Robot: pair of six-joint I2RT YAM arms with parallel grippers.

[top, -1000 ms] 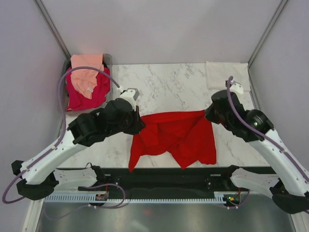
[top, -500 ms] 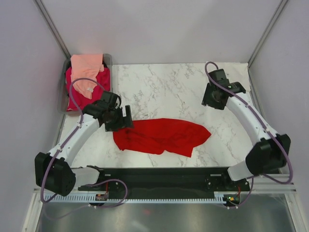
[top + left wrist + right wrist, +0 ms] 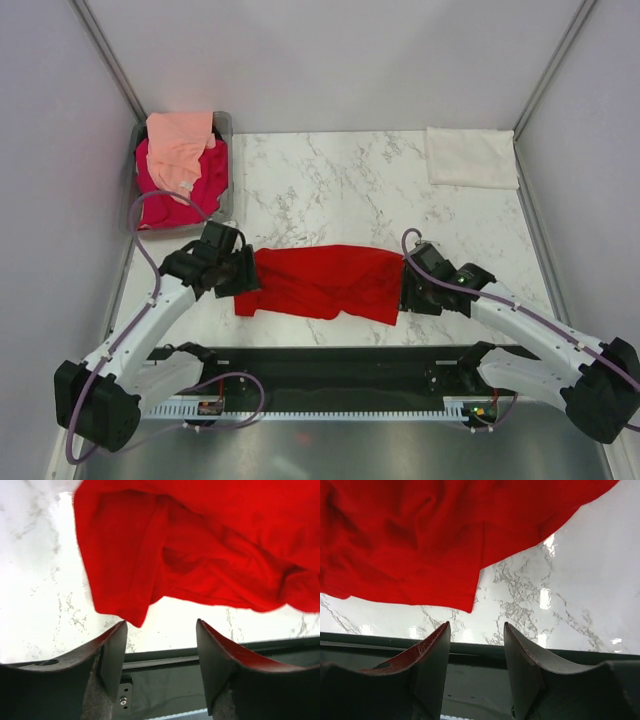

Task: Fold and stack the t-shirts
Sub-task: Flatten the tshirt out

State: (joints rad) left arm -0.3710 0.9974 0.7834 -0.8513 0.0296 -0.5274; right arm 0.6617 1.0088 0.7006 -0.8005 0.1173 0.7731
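One cream tee (image 3: 472, 158) is folded far right, the red tee (image 3: 320, 282) is flanked mid-table by the spread, empty left gripper (image 3: 161, 625) and right gripper (image 3: 476, 625), with pink tee (image 3: 195, 188) and peach tee (image 3: 178, 142) left binned.

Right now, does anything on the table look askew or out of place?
The red t-shirt lies rumpled, its near edge uneven and sagging lower at the right. The peach tee drapes over the far rim of the bin. The cream-white tee lies flat.
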